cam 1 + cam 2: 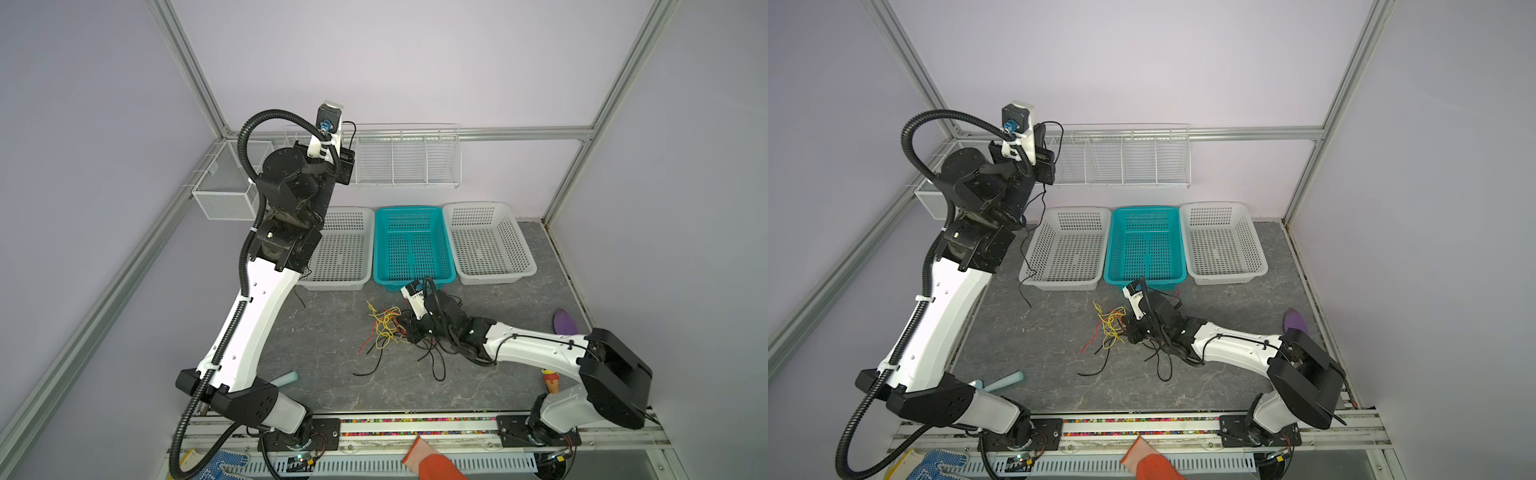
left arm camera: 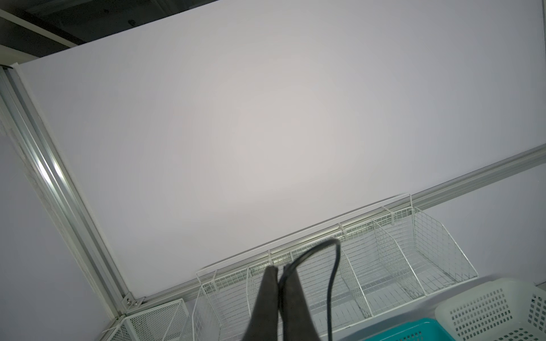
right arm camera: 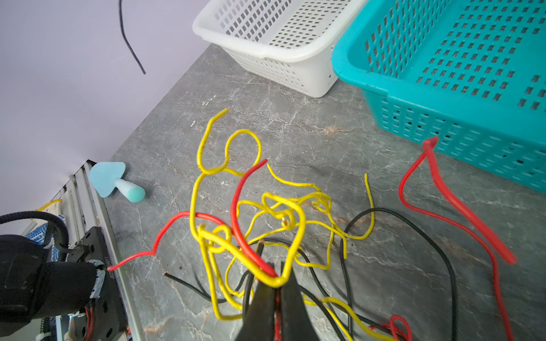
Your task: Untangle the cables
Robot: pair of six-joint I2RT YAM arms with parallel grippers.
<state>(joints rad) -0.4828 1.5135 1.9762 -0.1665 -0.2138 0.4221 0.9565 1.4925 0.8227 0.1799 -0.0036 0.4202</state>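
**Lilac-walled cell: separation under way**

Grey marble-patterned desk (image 1: pixel 316 374) carries the tangle of thin black, red and yellow cables (image 1: pixel 386 328) near its middle, just off the near wall of the teal perforated plastic basket (image 1: pixel 409 210). The right pincer (image 3: pixel 277 285) sits low on that tangle, clamped on a yellow loop and a red strand. The left pincer (image 2: pixel 280 270) is high near the back wall, closed on a single thin black cable (image 2: pixel 333 280). That strand hangs down beside the white perforated plastic basket (image 1: pixel 1059 284), its loose end well apart from the pile.

The step looks like separating one strand while the rest is anchored. The next move calls for laying the black cable down clear of the pile, then choosing another strand.
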